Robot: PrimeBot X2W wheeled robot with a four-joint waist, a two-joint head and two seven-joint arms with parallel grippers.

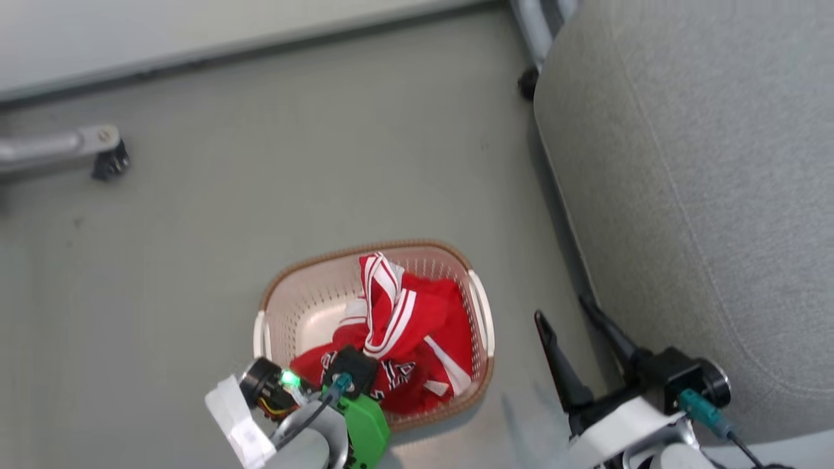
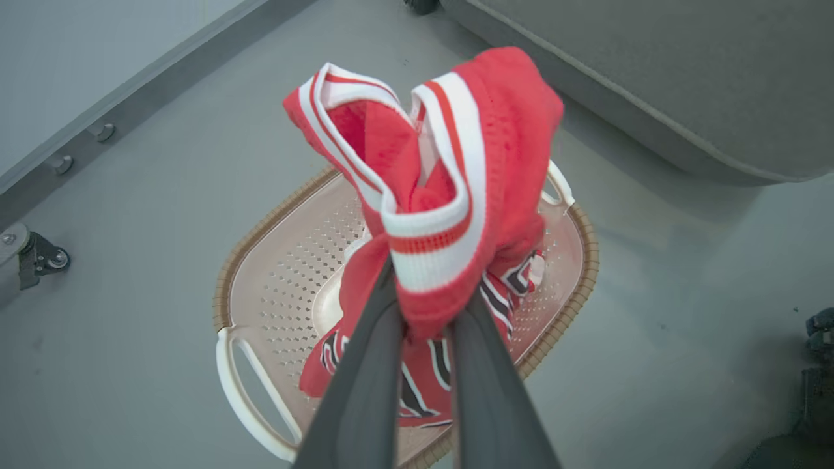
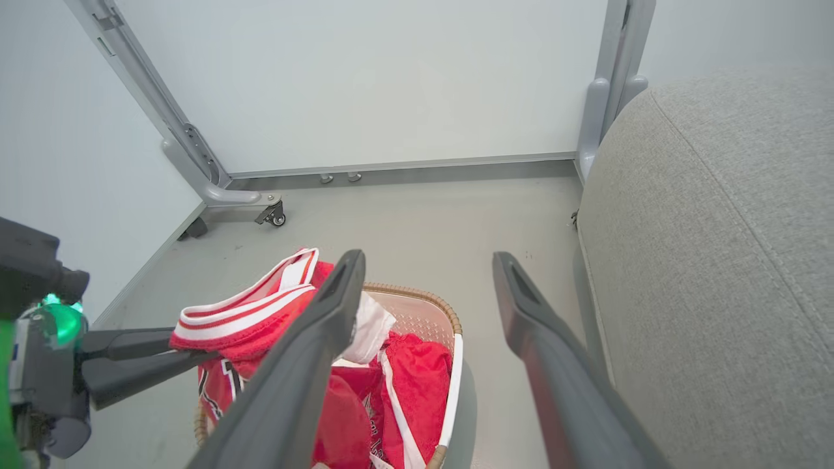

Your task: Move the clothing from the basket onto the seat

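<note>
Left jaws are clamping clothing [image 2: 456, 195] mid-frame, right jaws are gaping empty; trailing cloth risks snagging, tipping basket [image 2: 586, 267].

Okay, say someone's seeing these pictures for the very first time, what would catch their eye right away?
The bright red jersey with white trim stands out first, bunched up and pinched by the left gripper, jaws shut on it, above the cream basket on the floor. Next comes the big grey seat on the right, with the right gripper open and empty beside it.
</note>
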